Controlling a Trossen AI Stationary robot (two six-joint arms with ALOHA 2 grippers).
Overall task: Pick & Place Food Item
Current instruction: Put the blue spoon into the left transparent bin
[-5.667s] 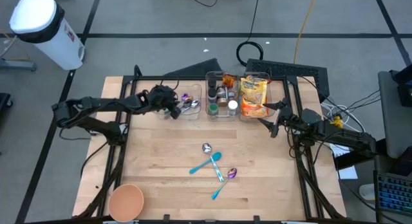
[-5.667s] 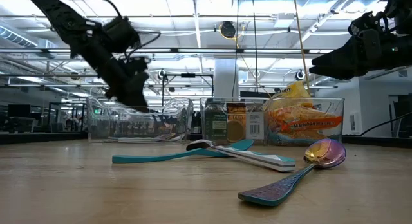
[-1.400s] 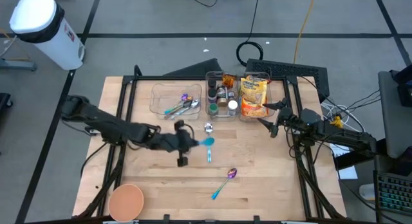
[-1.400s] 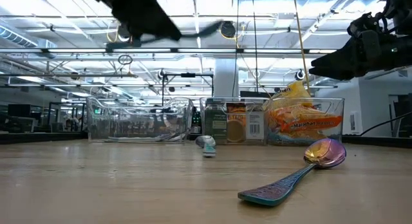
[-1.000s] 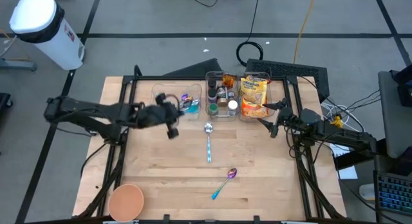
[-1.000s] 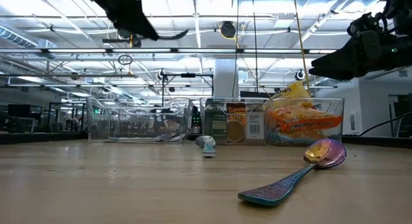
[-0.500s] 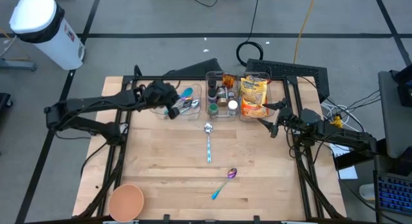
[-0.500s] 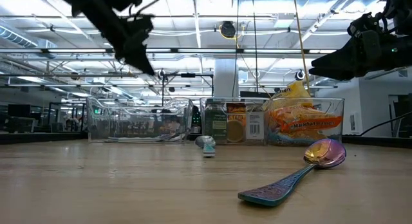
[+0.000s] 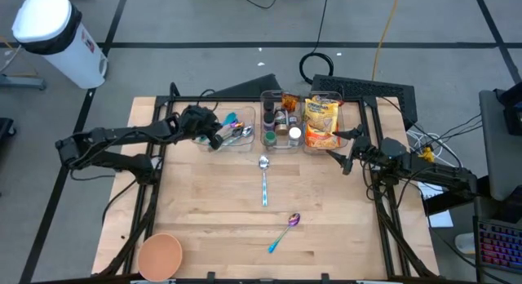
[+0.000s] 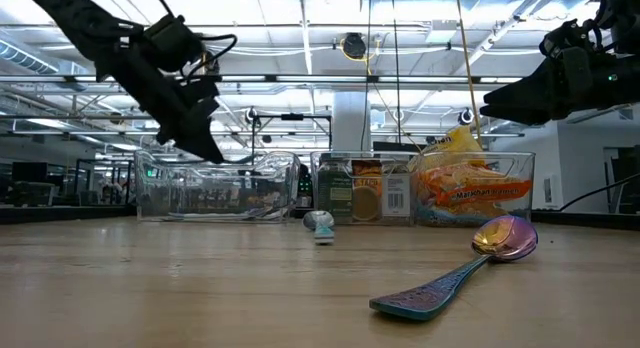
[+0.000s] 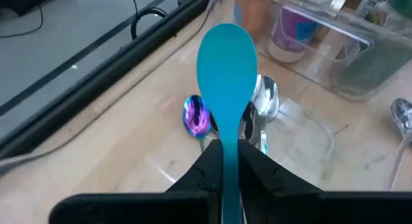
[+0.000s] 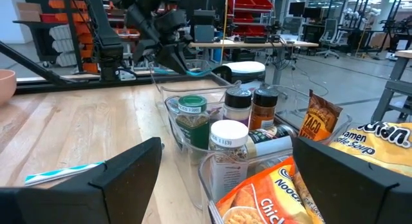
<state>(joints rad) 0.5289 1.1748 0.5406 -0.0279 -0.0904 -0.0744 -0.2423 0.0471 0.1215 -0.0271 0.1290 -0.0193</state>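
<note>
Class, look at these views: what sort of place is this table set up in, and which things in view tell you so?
Most likely a robotics lab or workshop. Two robot arms are mounted at a wooden table, the low view shows an open industrial ceiling with bare beams, and shelving with red bins stands in the room behind.

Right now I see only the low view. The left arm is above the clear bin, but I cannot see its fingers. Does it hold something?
Observer: Yes. The left gripper is shut on a teal spoon.
Operator: What lies in the bin under it?
Observer: Other spoons, one with a purple bowl.
Operator: How many spoons remain on the table?
Observer: Two: a silver-bowled spoon and a purple-bowled spoon.
</note>
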